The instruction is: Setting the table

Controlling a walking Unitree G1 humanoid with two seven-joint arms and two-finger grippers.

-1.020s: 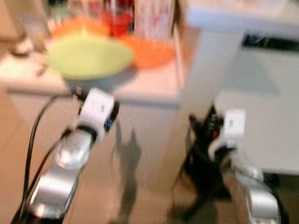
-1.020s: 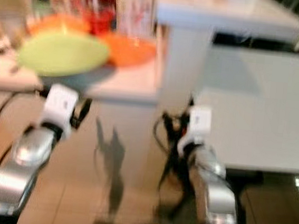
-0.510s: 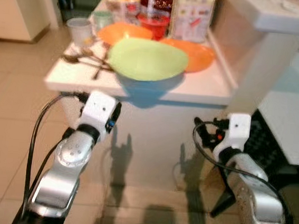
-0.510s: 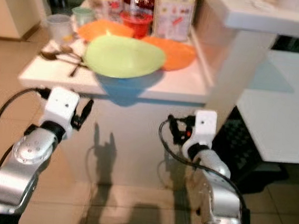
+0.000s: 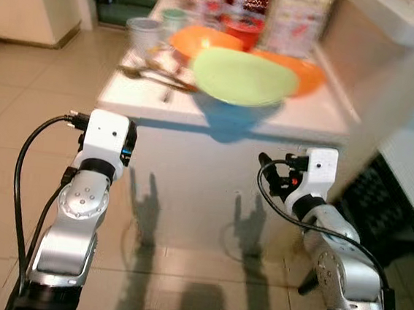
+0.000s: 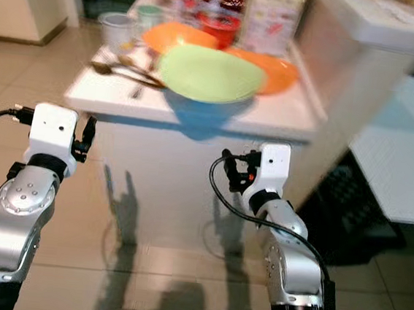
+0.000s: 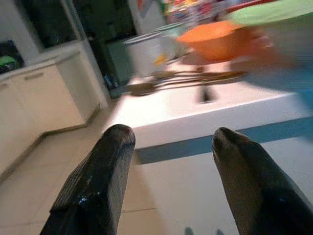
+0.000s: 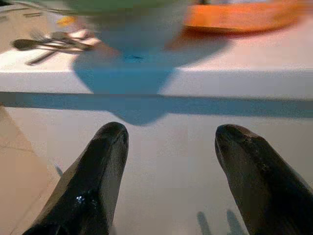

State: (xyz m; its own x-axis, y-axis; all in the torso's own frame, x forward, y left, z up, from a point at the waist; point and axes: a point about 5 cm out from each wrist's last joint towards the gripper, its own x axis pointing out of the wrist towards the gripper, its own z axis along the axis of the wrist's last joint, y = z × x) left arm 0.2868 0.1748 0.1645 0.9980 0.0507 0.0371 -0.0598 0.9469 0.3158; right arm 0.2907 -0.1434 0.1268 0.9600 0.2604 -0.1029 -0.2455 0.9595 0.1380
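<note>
Where the white desk (image 5: 298,120) reaches its near edge, a green plate (image 5: 244,76) rests tilted on top of other dishes, jutting toward the robot and casting a blue shadow on the desk front. Just behind it lie two orange plates, one (image 5: 203,40) to the far left and one (image 5: 306,73) to the right, both partly covered by the green one. Left of the plates, spoons and forks (image 5: 156,77) lie in a loose heap on the desk top, and beyond them stands a clear cup (image 5: 142,33). Jars and a carton (image 5: 297,21) crowd the far side, too blurred to tell apart further.

Both arms are raised in front of the desk, slightly above the height of its top. The left pincer (image 7: 168,142) points at the near left corner, its fingers (image 7: 105,171) spread and empty, with the cutlery lying beyond them. The right pincer (image 8: 168,134) faces the desk front under the green plate, fingers likewise spread apart and holding nothing. A black cable (image 5: 25,174) loops from the left wrist. Beige floor tiles (image 5: 22,93) stretch out to the left.
</note>
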